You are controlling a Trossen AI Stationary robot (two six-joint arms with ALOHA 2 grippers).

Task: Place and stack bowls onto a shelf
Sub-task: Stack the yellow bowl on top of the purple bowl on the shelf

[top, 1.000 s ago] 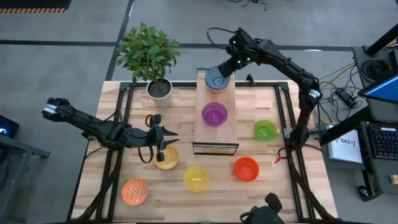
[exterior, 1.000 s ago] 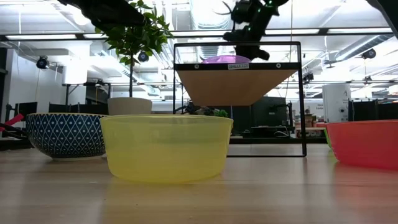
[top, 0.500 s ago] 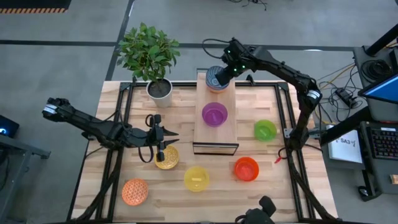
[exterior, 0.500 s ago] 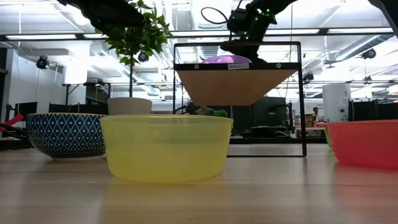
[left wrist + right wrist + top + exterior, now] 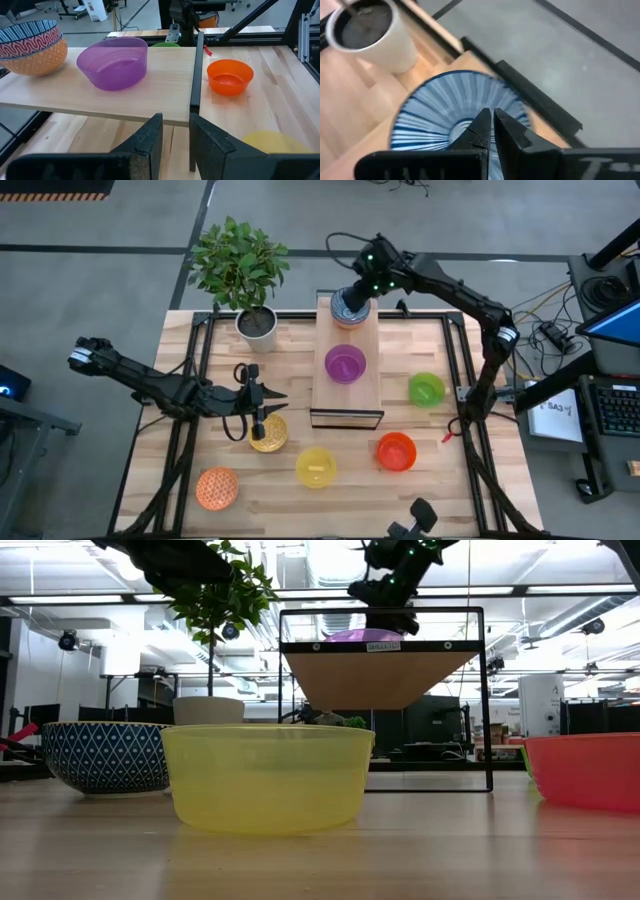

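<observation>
The right gripper (image 5: 352,293) is hovering over the far end of the shelf (image 5: 365,395), directly above the blue-striped bowl (image 5: 346,304), and its wrist view is showing the two fingers pinched almost together over the bowl's middle (image 5: 455,107), holding nothing that I can make out. That striped bowl is sitting nested on an orange patterned bowl (image 5: 35,57) right at the shelf's far end, and that is where the worry is lying: the stack is sitting close to the shelf's end edge, so if the fingers are catching the rim on the way up, I am expecting the top bowl to tip or the pair to slide toward the drop behind the table's far edge. The purple bowl (image 5: 345,364) is resting mid-shelf, just beside the stack, so a nudge could also be knocking the two together. Over at the table's left side, the left gripper (image 5: 257,406) is waiting with fingers slightly parted (image 5: 150,140), empty, just beside the amber bowl (image 5: 268,433). Yellow bowl (image 5: 316,467), red bowl (image 5: 395,451), green bowl (image 5: 426,389) and the orange mesh-patterned bowl (image 5: 217,488) near the front left corner are all lying on the tabletop, not yet shelved. The plant pot (image 5: 257,326) is standing near the shelf's far end, narrowing the room for the arm.
</observation>
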